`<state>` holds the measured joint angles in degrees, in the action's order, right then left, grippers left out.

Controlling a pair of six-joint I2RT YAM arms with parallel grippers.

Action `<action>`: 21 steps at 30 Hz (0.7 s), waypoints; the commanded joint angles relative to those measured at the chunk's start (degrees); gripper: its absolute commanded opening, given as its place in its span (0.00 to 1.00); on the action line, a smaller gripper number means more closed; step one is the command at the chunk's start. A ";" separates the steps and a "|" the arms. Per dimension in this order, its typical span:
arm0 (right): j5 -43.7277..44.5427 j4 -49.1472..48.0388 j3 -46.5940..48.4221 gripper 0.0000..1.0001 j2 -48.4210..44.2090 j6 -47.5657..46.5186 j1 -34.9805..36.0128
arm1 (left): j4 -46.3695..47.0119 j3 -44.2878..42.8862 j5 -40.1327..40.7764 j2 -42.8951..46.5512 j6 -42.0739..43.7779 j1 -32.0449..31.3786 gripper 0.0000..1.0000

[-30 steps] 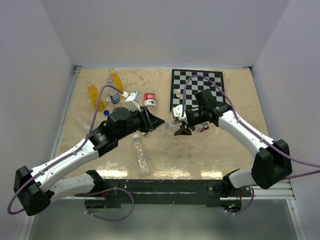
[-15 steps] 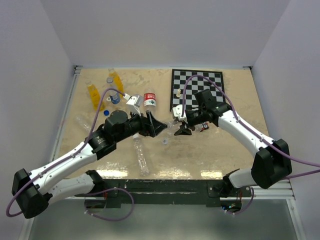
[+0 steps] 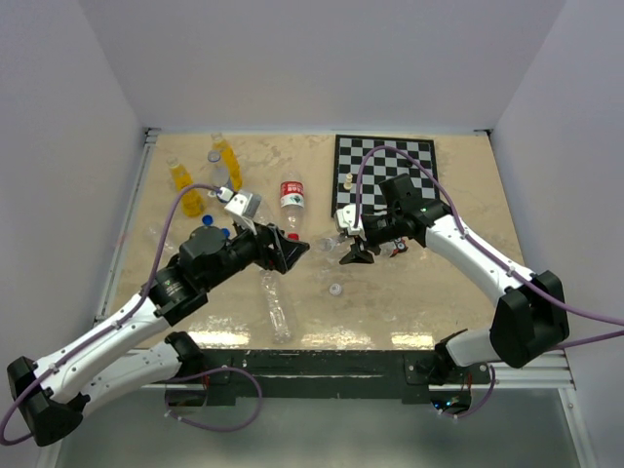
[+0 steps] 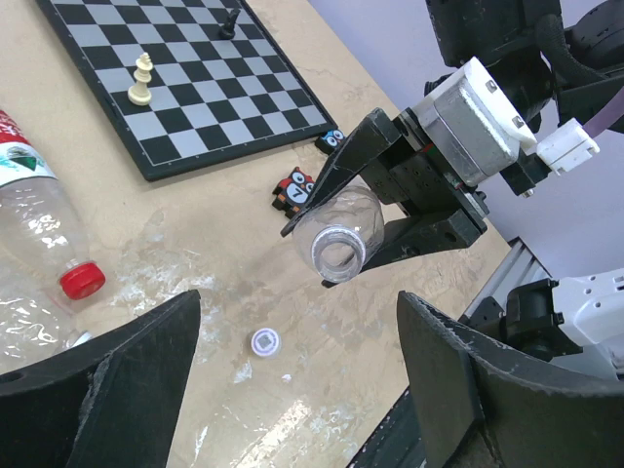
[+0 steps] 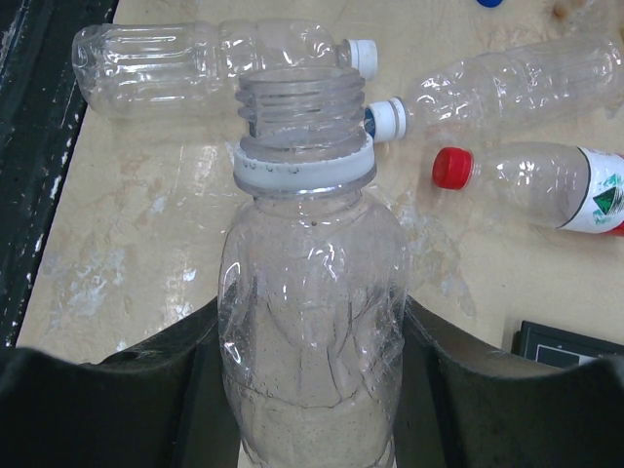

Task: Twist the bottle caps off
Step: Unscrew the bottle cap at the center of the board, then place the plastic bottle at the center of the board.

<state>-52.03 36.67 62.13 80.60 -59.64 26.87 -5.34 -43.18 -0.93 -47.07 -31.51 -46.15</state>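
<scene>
Moved: the left gripper has drawn back leftward, away from the chessboard. A loose white cap has come to rest on the table, on the near side of the board's near left corner.
Meaning: the cap appears to have come off the clear bottle, so this bottle looks finished. Bottles with caps still on remain.
Far left of the chessboard: two orange bottles, well apart from the board. Two blue specks near the left arm may be loose caps, but they are too small to be sure.
Left gripper: fingers spread wide, holding nothing, pointing toward the board.
Left of the chessboard: two long clear bottles lie on their sides with white caps still on.
Just left of the chessboard: one red-capped bottle, labelled, lies on its side with its cap on.
At the board's near left corner: the right gripper pinches the body of the clear bottle. The mouth is open and the neck threads are bare.
On the chessboard: one white piece and one black piece, as the left wrist view shows.
Loose white caps: one.
</scene>
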 commanded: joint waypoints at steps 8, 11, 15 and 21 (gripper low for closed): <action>-4.39 -1.59 0.98 0.00 0.70 2.94 -0.07 | 9.73 8.54 1.19 8.66 3.12 0.18 0.89; -5.10 -2.82 0.80 0.00 0.96 4.79 -0.07 | 11.75 9.69 -0.39 9.01 1.89 0.10 0.91; -5.98 -3.88 0.71 0.00 1.05 6.37 -0.07 | 15.00 10.74 -1.79 7.70 -1.01 0.10 0.93; -5.80 -4.41 0.63 0.00 1.14 7.08 -0.07 | 22.47 11.36 -4.52 3.04 -3.82 0.18 0.93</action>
<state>-55.48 34.11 62.13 81.38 -54.06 26.87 8.38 -32.56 -2.79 -41.82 -32.53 -46.15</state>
